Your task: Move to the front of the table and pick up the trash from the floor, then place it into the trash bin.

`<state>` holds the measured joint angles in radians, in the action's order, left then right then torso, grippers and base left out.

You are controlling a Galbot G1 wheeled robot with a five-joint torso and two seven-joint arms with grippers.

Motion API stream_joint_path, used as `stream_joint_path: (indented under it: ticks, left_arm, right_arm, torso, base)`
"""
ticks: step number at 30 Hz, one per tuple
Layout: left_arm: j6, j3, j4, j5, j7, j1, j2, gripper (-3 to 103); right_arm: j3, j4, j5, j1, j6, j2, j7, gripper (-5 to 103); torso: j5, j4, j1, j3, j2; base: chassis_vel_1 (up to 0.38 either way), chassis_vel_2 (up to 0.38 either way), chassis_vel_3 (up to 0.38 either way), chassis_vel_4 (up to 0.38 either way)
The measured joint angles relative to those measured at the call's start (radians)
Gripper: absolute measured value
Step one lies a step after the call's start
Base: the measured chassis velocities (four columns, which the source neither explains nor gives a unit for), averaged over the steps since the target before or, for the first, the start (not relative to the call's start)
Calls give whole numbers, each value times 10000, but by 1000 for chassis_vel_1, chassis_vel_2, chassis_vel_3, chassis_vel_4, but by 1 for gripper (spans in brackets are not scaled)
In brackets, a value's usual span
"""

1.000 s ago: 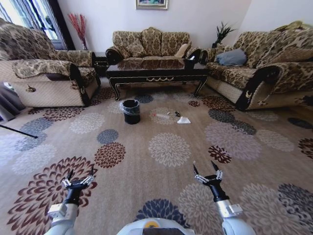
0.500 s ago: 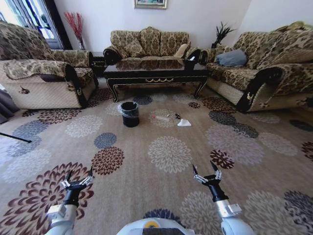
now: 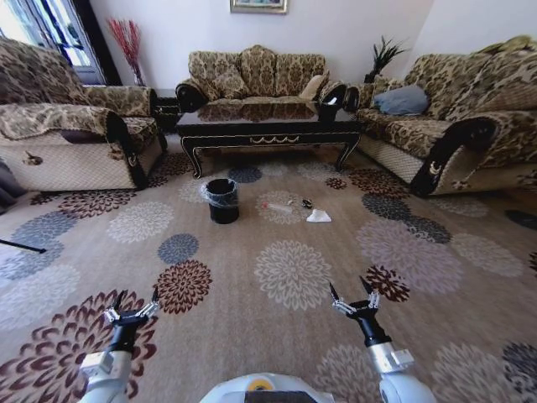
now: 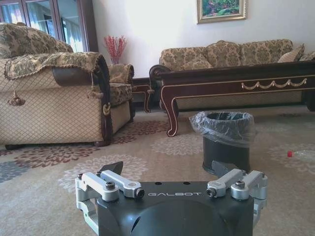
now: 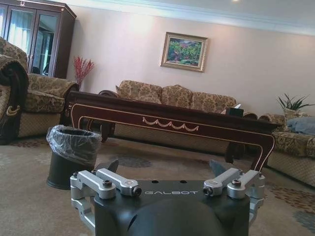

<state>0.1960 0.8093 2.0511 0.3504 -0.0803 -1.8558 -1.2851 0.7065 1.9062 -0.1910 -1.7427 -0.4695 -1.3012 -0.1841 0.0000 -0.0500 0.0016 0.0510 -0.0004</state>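
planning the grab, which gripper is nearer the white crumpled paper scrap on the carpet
Right. The right gripper sits almost straight back from the white crumpled paper scrap; the left gripper is well off to its left and equally far back.

The floor [image 3: 294, 336] is beige carpet strewn with round flower medallions in maroon, navy, grey and cream. The table [image 3: 268, 126] is glossy dark brown with gold ornament along its apron. The trash bin [image 3: 222, 201] is black under a clear bag. Beside it lies a white paper scrap [image 3: 318, 217]. The sofas [image 3: 256, 74] wear tan-and-brown floral fabric.
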Motion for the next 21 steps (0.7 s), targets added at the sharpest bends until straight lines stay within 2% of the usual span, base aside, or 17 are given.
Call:
stream_joint_path:
  ticks: [21]
  left_arm:
    - [19, 61, -140, -9, 2, -4, -70, 100]
  right_arm:
    - [-46, -33, 24, 17, -38, 51, -104, 100]
  torso:
    - [2, -2, 4, 18, -1]
  base:
    - [-165, 162, 163, -166]
